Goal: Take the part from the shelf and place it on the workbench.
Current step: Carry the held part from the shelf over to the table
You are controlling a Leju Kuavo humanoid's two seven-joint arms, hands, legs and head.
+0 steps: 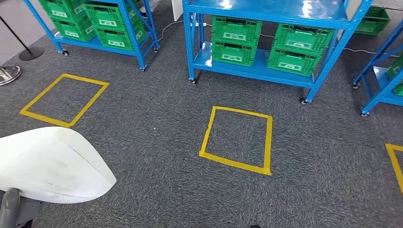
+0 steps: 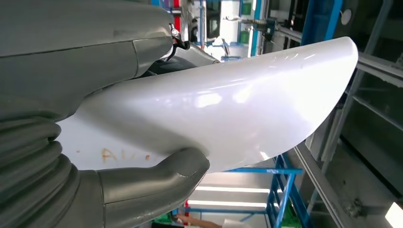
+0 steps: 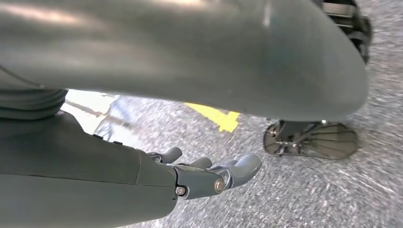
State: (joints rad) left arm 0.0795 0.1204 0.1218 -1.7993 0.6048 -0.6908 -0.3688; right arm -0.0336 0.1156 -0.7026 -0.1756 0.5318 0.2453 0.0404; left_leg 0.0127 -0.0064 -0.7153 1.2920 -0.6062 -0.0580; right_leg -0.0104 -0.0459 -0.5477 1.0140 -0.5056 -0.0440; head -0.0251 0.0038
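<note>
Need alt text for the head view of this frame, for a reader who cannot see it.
A large white curved part fills the lower left, with a bit of the robot's grey left hand showing beneath it. Ahead lies grey carpet marked with yellow tape squares; beyond stand blue wheeled shelves holding green crates.

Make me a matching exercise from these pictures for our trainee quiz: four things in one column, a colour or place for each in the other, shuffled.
Things:
1. part
2. crates
3. tape square
4. right hand

Colour or place:
A. yellow, on the carpet
B. white, held by the left hand
C. green, on the blue shelves
D. hanging low over the carpet, holding nothing

Pairs: 1-B, 2-C, 3-A, 4-D
</note>
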